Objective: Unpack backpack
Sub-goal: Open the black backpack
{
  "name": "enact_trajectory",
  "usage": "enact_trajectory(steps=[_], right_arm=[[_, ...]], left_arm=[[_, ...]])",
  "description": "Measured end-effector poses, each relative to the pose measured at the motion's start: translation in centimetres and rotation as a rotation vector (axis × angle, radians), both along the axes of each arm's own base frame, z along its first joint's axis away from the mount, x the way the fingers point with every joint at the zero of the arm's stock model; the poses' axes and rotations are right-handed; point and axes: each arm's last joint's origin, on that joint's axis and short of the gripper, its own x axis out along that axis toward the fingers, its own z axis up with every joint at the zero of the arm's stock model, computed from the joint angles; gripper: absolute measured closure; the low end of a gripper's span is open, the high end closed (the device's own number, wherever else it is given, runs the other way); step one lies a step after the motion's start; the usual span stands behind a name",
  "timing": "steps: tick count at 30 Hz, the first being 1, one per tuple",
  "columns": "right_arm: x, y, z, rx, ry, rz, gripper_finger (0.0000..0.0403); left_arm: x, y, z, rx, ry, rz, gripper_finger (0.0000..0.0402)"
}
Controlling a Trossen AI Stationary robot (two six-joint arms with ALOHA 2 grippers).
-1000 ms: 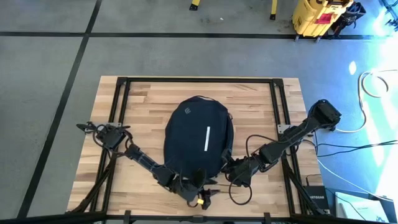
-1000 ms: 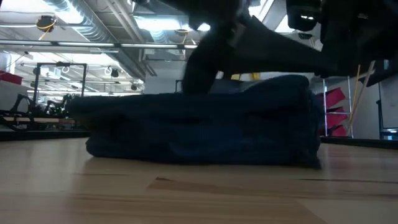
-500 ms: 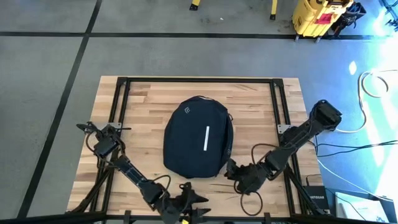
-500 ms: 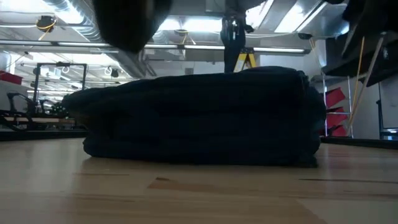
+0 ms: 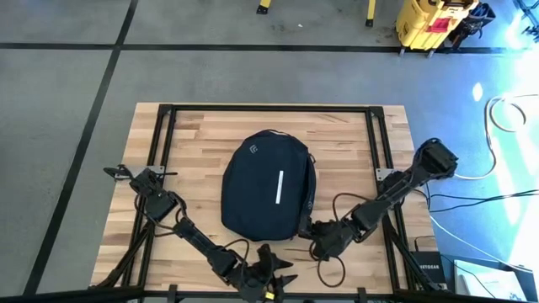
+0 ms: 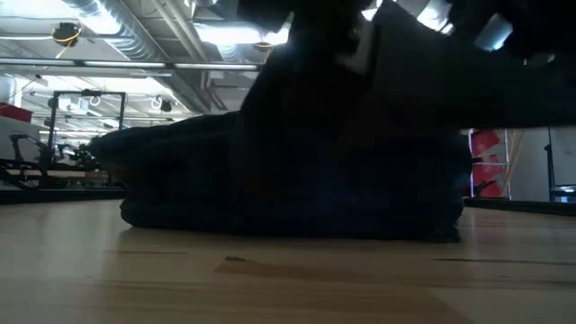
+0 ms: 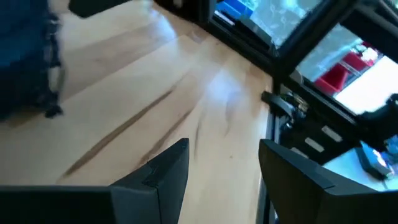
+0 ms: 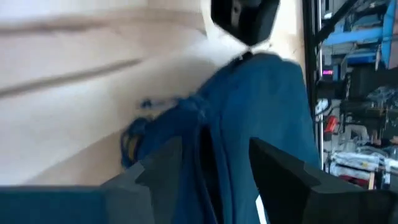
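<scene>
The dark navy backpack (image 5: 269, 185) lies flat on its back in the middle of the wooden table, its white stripe (image 5: 280, 187) up. In the low view the backpack (image 6: 180, 180) is a low dark mound. My right gripper (image 5: 310, 229) stands open at the backpack's near right corner, and the blue fabric (image 8: 249, 112) shows between and beyond its fingers. My left gripper (image 5: 276, 266) is open near the table's near edge, just short of the backpack, with bare wood between its fingers (image 7: 168, 168). The backpack (image 7: 25, 56) shows off to one side of it. My right gripper (image 8: 214, 165) has its fingers on either side of a fold of the backpack's near right corner (image 8: 205, 124), coming at it slanting down from the right. I cannot tell whether the fingers touch the fabric. My left gripper touches nothing.
Black frame rails (image 5: 160, 143) run along the table's left, right and far sides. Loose cables (image 5: 337, 269) trail by the right arm. A small black box (image 8: 245, 18) stands by the table's near right corner. Bare wood (image 5: 194, 135) lies to the backpack's left and far side.
My left gripper has drawn back from the backpack's near edge toward the table's near edge, then shifted a little to the right. My right gripper has stayed at the backpack's near right corner. The backpack lies where it did.
</scene>
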Motion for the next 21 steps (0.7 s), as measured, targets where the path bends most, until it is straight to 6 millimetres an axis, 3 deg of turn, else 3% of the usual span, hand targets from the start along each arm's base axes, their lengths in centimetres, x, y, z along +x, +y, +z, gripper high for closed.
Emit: enact_trajectory(steps=[9, 17, 21], right_arm=[[1.0, -1.6, -0.8, 0.031, 0.074, -0.005, 0.0245], [1.6, -1.4, -3.3, 0.008, 0.145, 0.003, 0.0336], [1.7, -1.3, -3.6, 0.000, 0.134, -0.022, 0.0389]], left_arm=[[0.3, 1.0, -0.5, -0.003, 0.012, 0.090, 0.0223], [1.5, 3.2, -1.0, 0.061, 0.071, 0.115, 0.0223], [1.7, 3.9, -1.4, 0.047, 0.120, 0.107, 0.0223]])
